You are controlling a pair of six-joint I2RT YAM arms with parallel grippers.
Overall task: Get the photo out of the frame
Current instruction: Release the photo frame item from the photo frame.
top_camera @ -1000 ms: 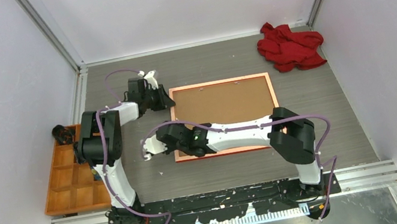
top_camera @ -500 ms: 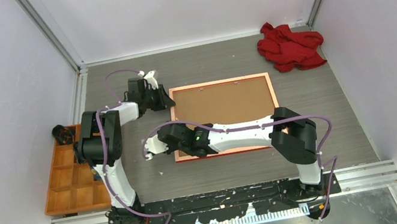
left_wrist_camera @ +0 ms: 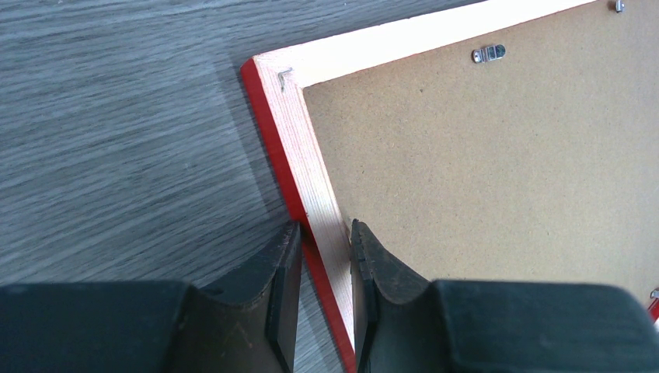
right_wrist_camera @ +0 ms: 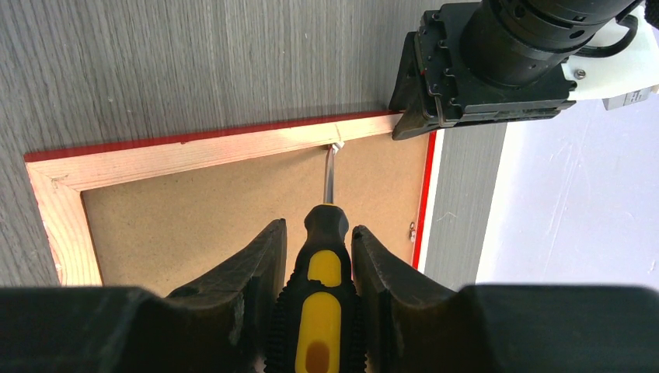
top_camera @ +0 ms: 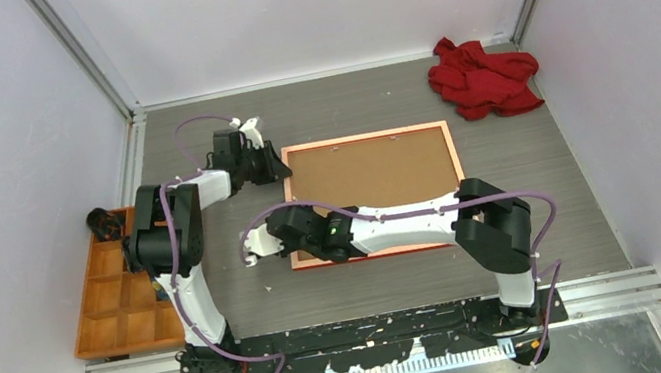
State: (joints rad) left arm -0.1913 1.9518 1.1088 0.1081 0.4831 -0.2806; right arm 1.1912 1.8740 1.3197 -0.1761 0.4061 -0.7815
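Note:
The frame (top_camera: 364, 137) lies face down on the table, orange-pink back rim up, red outer edge showing. A brown backing board (top_camera: 375, 174) fills it, so the photo is hidden. My left gripper (left_wrist_camera: 325, 233) is shut on the frame's left rim (left_wrist_camera: 299, 140) just below the far-left corner, one finger outside the red edge and one on the board side. My right gripper (right_wrist_camera: 319, 233) is shut on a black-and-yellow screwdriver (right_wrist_camera: 325, 311). Its shaft (right_wrist_camera: 329, 175) reaches a small metal tab (right_wrist_camera: 336, 146) on the same left rim, near my left gripper (right_wrist_camera: 416, 128).
A crumpled red cloth (top_camera: 484, 77) lies at the far right. An orange compartment tray (top_camera: 116, 293) sits by the left wall with a dark object (top_camera: 102, 223) at its far end. Metal hanger clips (left_wrist_camera: 488, 54) sit on the backing board. Enclosure walls stand close on three sides.
The right arm's elbow has drifted slightly to the right. Both grippers keep their holds and the frame has not moved.

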